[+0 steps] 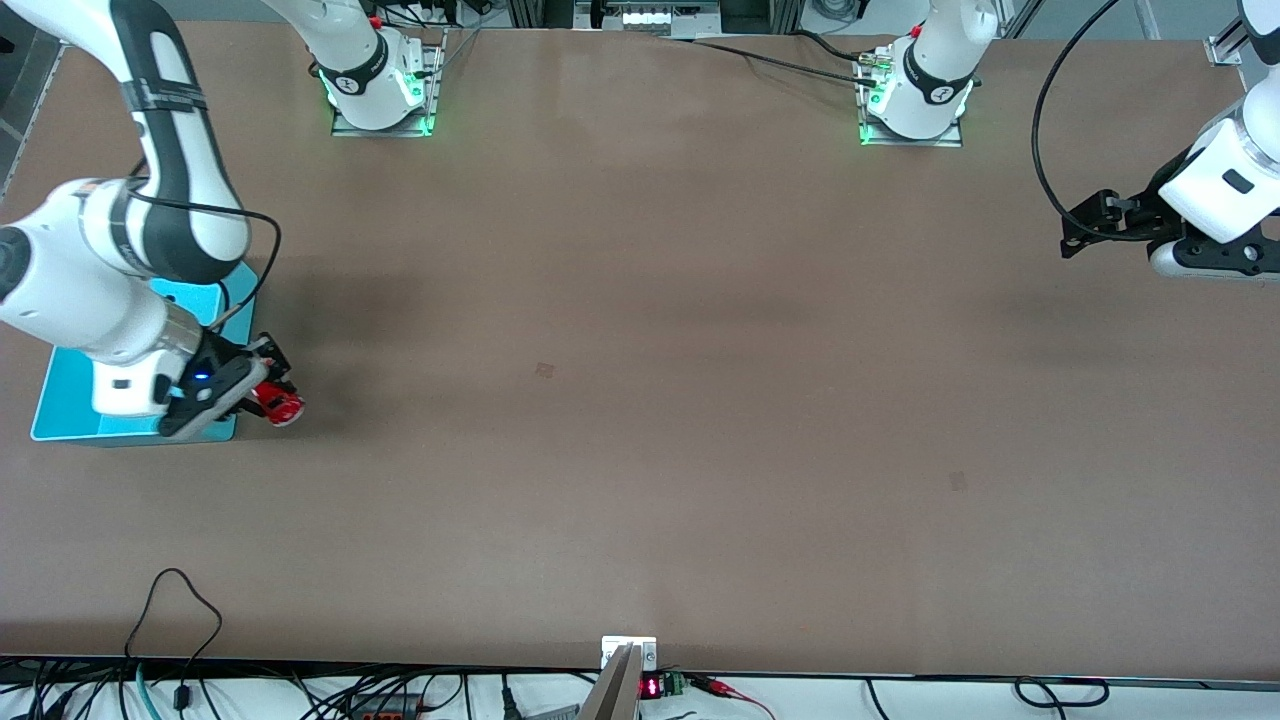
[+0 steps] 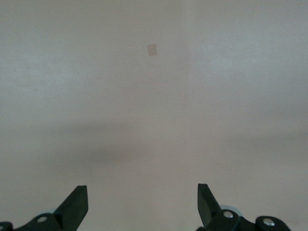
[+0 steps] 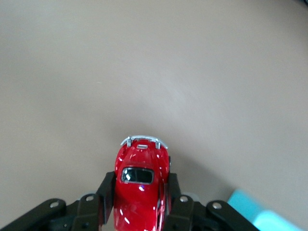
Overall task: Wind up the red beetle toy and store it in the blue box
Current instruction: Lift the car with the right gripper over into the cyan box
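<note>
The red beetle toy [image 1: 280, 402] [image 3: 140, 183] is a tiny glossy red car with a silvery bumper. My right gripper [image 1: 266, 385] [image 3: 139, 187] is shut on its sides. It holds the car over the table just beside the blue box [image 1: 60, 400], a light cyan bin at the right arm's end of the table. The right arm covers much of the box. A cyan corner of the blue box [image 3: 260, 211] shows in the right wrist view. My left gripper [image 1: 1085, 222] [image 2: 142, 202] waits open over bare table at the left arm's end, with nothing between its fingers.
Both arm bases [image 1: 380, 90] [image 1: 915, 95] stand along the table's edge farthest from the front camera. A small square mark [image 1: 544, 370] lies mid-table and another [image 1: 958, 481] [image 2: 152, 49] toward the left arm's end. Cables [image 1: 180, 620] run along the nearest edge.
</note>
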### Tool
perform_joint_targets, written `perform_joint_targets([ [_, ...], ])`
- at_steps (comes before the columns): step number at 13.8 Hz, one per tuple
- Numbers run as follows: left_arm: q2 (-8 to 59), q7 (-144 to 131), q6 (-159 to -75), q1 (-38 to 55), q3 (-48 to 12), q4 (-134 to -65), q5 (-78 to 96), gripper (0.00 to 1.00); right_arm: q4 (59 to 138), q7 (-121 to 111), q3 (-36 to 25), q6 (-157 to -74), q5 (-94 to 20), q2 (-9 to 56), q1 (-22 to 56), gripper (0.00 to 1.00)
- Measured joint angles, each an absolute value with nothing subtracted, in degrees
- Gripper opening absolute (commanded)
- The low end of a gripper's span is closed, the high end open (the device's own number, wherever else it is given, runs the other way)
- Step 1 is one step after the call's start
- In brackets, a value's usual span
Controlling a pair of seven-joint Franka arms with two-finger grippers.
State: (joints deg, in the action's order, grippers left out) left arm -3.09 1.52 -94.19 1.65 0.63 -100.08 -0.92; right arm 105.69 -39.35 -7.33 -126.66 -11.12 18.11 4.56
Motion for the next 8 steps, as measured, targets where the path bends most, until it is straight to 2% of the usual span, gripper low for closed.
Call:
perform_joint_targets([
  [2, -3.1, 1.6, -94.0, 1.6, 0.7, -100.1, -0.9, 1.00, 105.7, -31.3, -10.7, -124.8, -11.1, 18.2, 4.2, 0.15],
  [4, -3.1, 1.6, -94.0, 1.6, 0.7, -100.1, -0.9, 1.00, 105.7, -26.9, -13.6, -123.8, -11.1, 18.5, 2.9, 0.14],
  [8, -3.1, 1.6, -93.9, 1.6, 0.7, -100.1, -0.9, 1.00, 105.8, -26.1, -14.7, -123.7, -10.8, 19.7, -3.6, 0.15],
])
